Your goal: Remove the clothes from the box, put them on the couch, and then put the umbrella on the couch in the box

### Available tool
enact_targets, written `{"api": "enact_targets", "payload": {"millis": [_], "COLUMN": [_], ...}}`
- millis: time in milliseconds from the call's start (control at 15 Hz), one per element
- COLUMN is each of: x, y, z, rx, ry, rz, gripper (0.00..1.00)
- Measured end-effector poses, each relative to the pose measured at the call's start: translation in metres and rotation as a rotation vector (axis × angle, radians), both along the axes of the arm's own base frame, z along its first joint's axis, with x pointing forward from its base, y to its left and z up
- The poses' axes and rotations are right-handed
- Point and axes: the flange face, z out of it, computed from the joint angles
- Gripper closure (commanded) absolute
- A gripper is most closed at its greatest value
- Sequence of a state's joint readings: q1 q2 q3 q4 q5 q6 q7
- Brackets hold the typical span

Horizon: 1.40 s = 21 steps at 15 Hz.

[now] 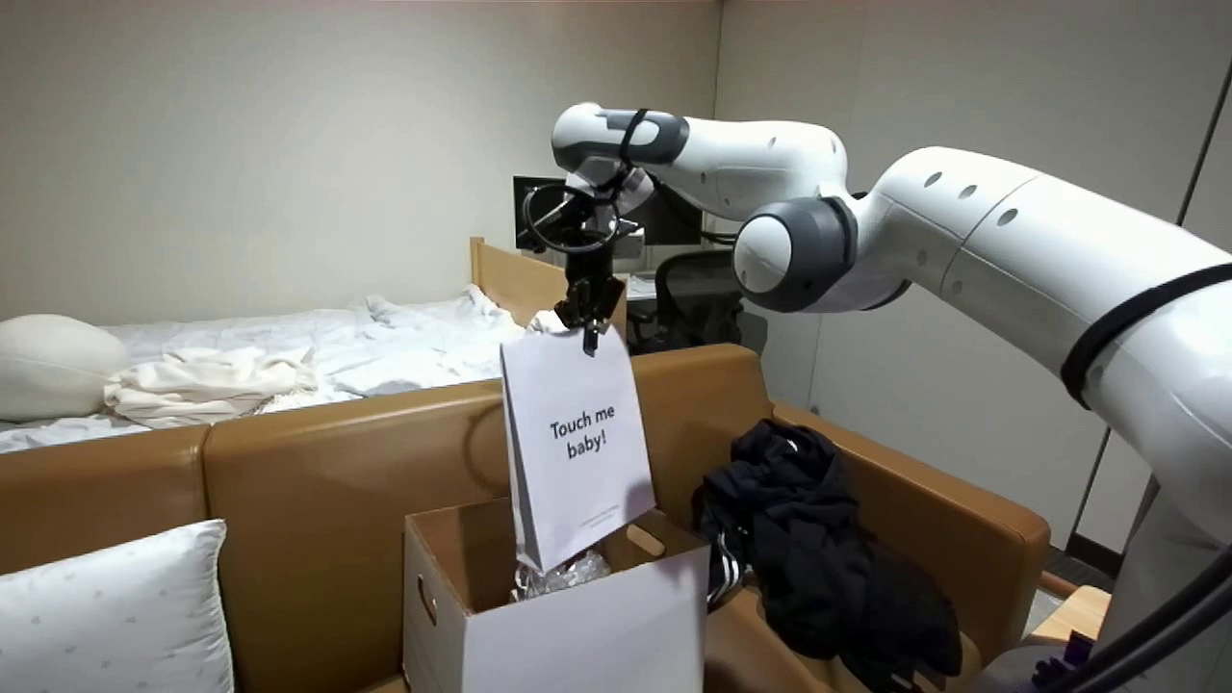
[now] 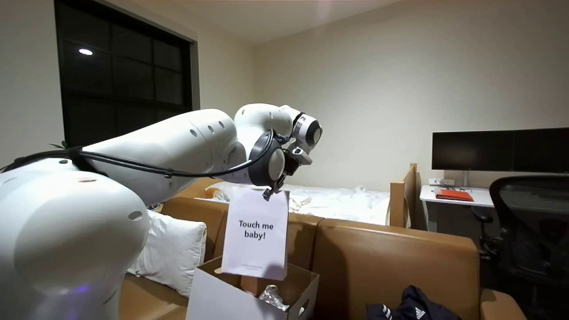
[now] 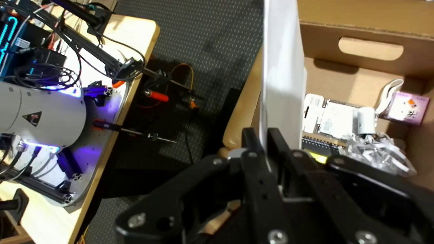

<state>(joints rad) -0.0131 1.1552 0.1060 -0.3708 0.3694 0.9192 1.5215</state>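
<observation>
White arm (image 2: 191, 142) aloft — pincer (image 3: 261, 135) downward

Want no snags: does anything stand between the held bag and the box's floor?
Nothing visible stands between the bag and the mouth of the box. In the wrist view, crumpled plastic, a cylinder and a pink packet lie inside, so the bag might not settle flat.
</observation>
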Motion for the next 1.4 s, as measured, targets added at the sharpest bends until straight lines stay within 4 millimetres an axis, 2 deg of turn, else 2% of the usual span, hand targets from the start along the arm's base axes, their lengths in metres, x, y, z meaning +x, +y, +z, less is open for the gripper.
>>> {"api": "enact_targets", "payload": {"millis": [333,533,800,1067,1267,1400], "x": [0.003,0.005,0.012,0.015,0.013,0.011], "y": [0.003,-0.019,-0.081,-0.158,-0.213,-0.238], "z": [0.024,0.021,0.011,0.007,0.009,0.015], "rx": [0.034,0.009,-0.029,-0.094,-0.114,-0.123], "ry": [-0.066,-0.056,-0.074,-0.171,-0.265,-0.330], "rz": [-0.009,-0.052,-0.145,-0.177,-0.111,-0.033], "gripper": [0.23,0.03,0.00,0.00,0.00,0.00]}}
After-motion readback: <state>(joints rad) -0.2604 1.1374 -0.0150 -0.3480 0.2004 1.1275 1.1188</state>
